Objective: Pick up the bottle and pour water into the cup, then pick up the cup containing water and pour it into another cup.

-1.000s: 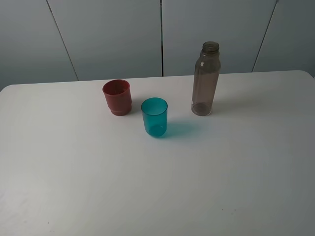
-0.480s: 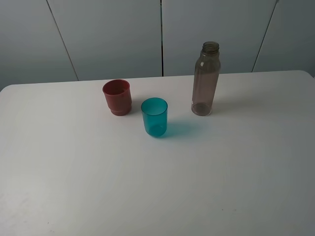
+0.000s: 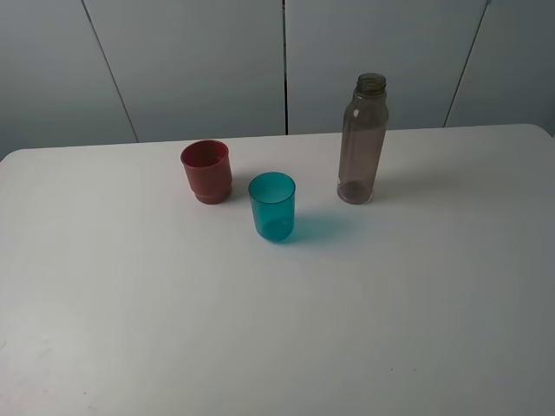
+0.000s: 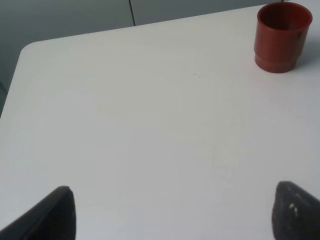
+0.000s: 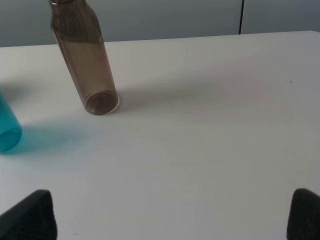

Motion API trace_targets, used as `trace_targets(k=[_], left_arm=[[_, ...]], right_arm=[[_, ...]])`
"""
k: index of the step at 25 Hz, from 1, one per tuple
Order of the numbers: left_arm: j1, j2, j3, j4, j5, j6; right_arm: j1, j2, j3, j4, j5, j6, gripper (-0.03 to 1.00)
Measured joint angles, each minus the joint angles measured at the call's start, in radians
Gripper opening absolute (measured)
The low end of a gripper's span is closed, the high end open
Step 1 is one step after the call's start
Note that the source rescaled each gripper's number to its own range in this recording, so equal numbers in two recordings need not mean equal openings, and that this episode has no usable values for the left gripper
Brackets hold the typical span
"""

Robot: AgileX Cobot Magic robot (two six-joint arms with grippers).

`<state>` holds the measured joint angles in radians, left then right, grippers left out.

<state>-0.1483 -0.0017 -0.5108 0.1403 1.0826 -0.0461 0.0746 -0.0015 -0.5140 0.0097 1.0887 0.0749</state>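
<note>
Teal cup (image 5: 7,131) — cut off

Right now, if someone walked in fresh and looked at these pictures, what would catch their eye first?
The tall smoky bottle stands uncapped and upright at the back right of the white table, towering over everything else. Left of it, nearer the front, sits the bright teal cup, with the red cup just behind and to its left, the two apart. No gripper is touching anything.

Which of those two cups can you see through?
The teal-blue cup, nearer the bottle: its plastic is translucent. The red-brown cup beside it is opaque.
</note>
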Motion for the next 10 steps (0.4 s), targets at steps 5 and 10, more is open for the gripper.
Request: trace_targets(k=[5, 10], left_arm=[[0.000, 0.000, 0.000, 0.000, 0.000, 0.000], [0.000, 0.000, 0.000, 0.000, 0.000, 0.000]], right_arm=[[0.000, 0.000, 0.000, 0.000, 0.000, 0.000, 1.00], [0.000, 0.000, 0.000, 0.000, 0.000, -0.002, 1.00]])
